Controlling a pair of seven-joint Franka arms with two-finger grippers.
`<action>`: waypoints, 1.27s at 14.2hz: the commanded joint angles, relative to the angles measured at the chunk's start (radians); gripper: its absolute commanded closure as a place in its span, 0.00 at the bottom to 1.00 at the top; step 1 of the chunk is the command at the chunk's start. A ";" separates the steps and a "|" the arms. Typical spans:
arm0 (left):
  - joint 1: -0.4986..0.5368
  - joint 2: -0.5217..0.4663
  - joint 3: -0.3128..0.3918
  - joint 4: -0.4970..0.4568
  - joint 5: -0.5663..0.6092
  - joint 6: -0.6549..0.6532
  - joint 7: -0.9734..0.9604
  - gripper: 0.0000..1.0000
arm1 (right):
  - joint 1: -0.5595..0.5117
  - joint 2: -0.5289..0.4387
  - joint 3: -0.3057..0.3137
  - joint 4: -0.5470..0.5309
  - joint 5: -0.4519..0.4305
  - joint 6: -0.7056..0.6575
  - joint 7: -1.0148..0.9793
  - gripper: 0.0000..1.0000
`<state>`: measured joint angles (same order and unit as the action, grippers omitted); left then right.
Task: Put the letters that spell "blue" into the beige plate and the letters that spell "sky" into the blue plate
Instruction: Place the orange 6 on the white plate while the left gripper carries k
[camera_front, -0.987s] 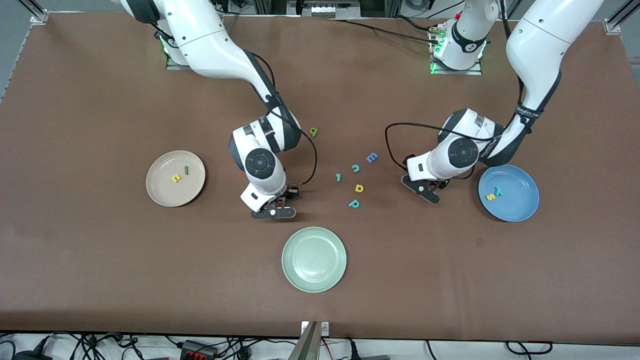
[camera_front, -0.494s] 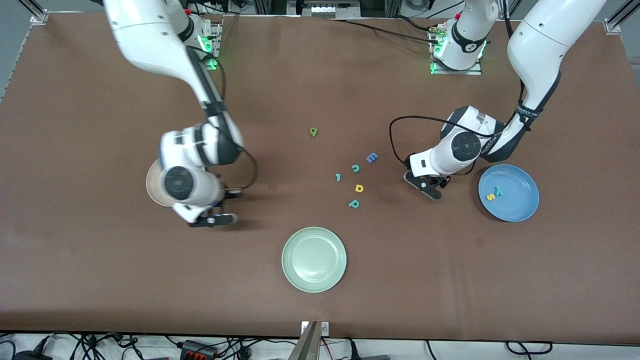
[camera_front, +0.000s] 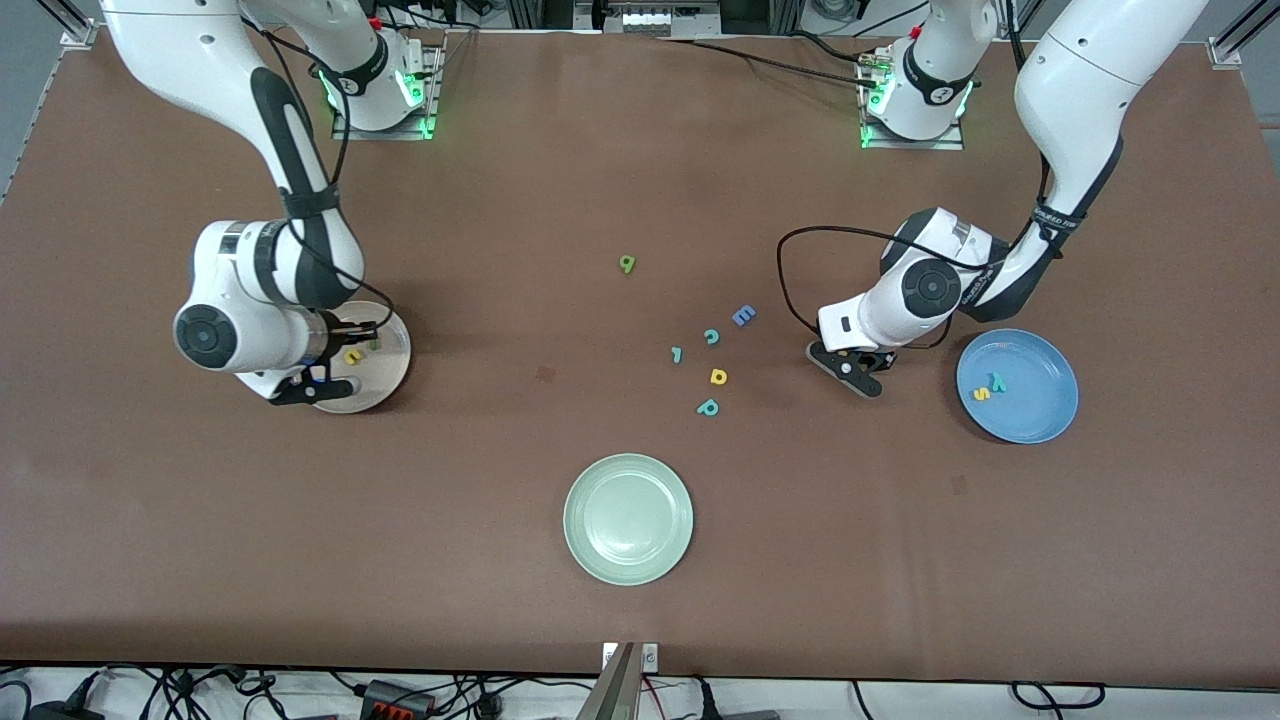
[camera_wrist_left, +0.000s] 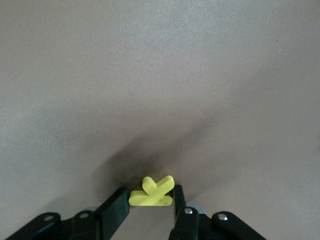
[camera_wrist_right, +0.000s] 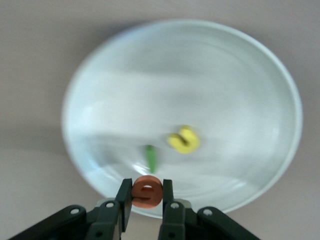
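Big swing from the right arm: gone from the middle of the surface (camera_front: 200, 550), now hanging over the beige plate (camera_front: 385, 375). Right end effector (camera_wrist_right: 147, 196) pinched narrow on the orange e (camera_wrist_right: 146, 190), not yet let go. Already in that plate: yellow u (camera_front: 352, 356), with the dark green l (camera_front: 373, 342) at its one o'clock. So, by the look of it, a third letter of "blue" about to land, leaving only the green b (camera_front: 627, 264), lying alone at eleven o'clock of the loose cluster.

Over at nine o'clock of the blue plate (camera_front: 1040, 420), a change too: left end effector (camera_wrist_left: 152, 199) no longer spread wide, now closed in on the yellow k (camera_wrist_left: 152, 192), fingers pressed to both its sides, low at the surface. Waiting in the blue plate: yellow s (camera_front: 981, 394) and teal y (camera_front: 996, 381). Probably just a lift and a short carry to finish "sky".

Leftovers mid-surface: blue E (camera_front: 743, 316), teal c (camera_front: 711, 337), teal p (camera_front: 708, 407), yellow d-shaped letter (camera_front: 718, 377). Pale green plate (camera_front: 628, 519) at six o'clock of that cluster.

Brown matte surface, a few faint marks. Green lights at both arm bases at twelve o'clock, cables strung along the six o'clock edge.
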<state>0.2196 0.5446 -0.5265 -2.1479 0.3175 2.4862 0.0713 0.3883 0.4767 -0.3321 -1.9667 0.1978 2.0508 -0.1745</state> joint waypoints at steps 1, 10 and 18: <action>0.003 -0.014 0.005 -0.020 0.032 0.008 -0.004 0.67 | -0.052 0.017 0.005 -0.018 -0.011 0.038 -0.055 0.94; 0.015 -0.058 0.006 0.254 0.035 -0.473 0.010 0.79 | 0.002 -0.027 0.016 0.067 -0.009 -0.050 0.016 0.00; 0.203 0.037 0.033 0.312 0.170 -0.495 0.013 0.77 | 0.403 0.017 0.018 0.160 0.143 0.035 0.494 0.00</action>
<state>0.3700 0.5338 -0.4824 -1.8499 0.4636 1.9710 0.0766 0.7291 0.4667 -0.3027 -1.8102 0.3071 2.0429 0.1625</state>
